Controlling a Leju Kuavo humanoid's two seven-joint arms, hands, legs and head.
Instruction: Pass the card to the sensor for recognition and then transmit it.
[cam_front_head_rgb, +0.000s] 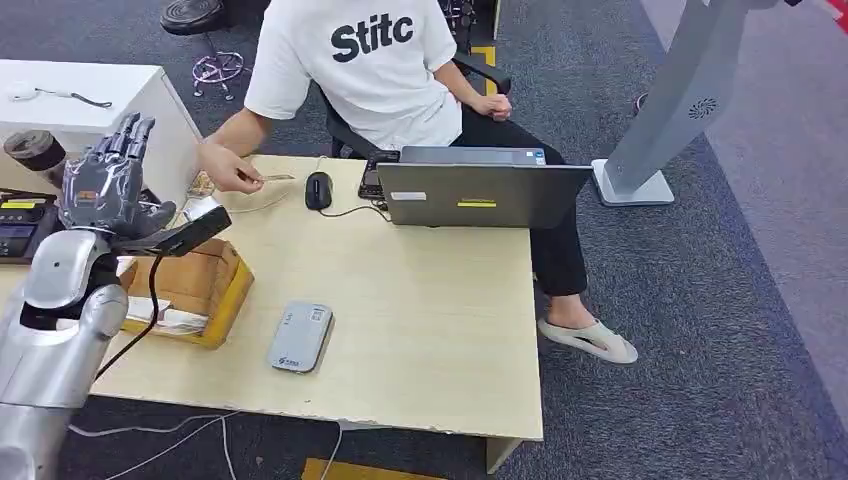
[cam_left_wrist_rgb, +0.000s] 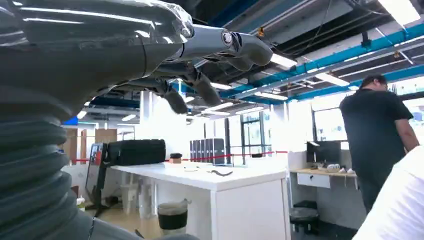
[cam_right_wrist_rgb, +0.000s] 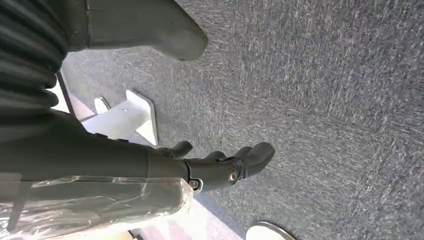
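One thin card (cam_front_head_rgb: 278, 177), pinched by the person's hand (cam_front_head_rgb: 228, 167) above the bench (cam_front_head_rgb: 420, 310), looks light, stiff and slippery; its free edge suits pinching. Left hand (cam_front_head_rgb: 108, 180) and right hand (cam_right_wrist_rgb: 220, 162) both hold nothing, fingers apart.

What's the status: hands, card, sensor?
Left hand raised, open, empty. Right hand hanging over carpet, empty. Card with the person's hand. Sensor unobstructed on table.
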